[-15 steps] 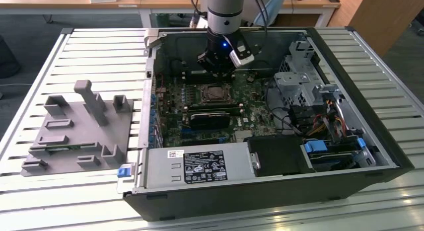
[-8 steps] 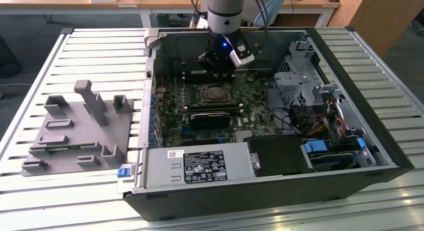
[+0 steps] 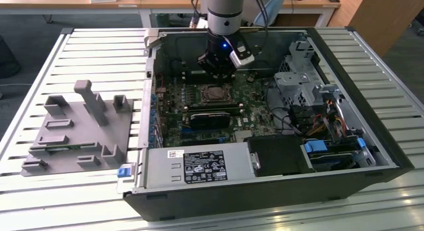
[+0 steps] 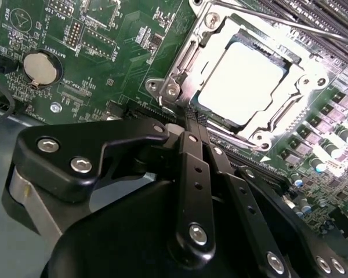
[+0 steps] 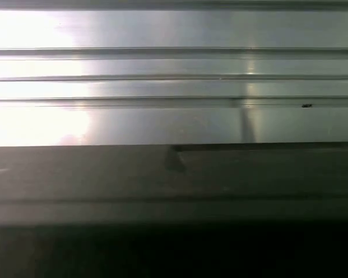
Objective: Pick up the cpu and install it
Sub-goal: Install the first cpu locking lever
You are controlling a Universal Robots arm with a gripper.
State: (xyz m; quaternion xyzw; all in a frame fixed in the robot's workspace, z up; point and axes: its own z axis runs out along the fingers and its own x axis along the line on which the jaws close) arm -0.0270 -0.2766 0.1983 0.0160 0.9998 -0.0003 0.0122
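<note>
On the slatted metal table, at the exterior view's left, a grey tray with upright holders is seen, and just beside it, toward 3 o'clock, an open computer case is laid on its side. Inside the case the green motherboard is exposed, and near its middle the metal-framed socket is found. The cpu is already seated inside this socket, its pale silvery top being framed by the bracket in the second wrist view. The gripper is held just above the socket, at 12 o'clock from it in the exterior view. In the second wrist view the two black fingers are pressed together with nothing between them, the tips lying at 7 o'clock from the cpu. A coin battery is seen on the board.
</note>
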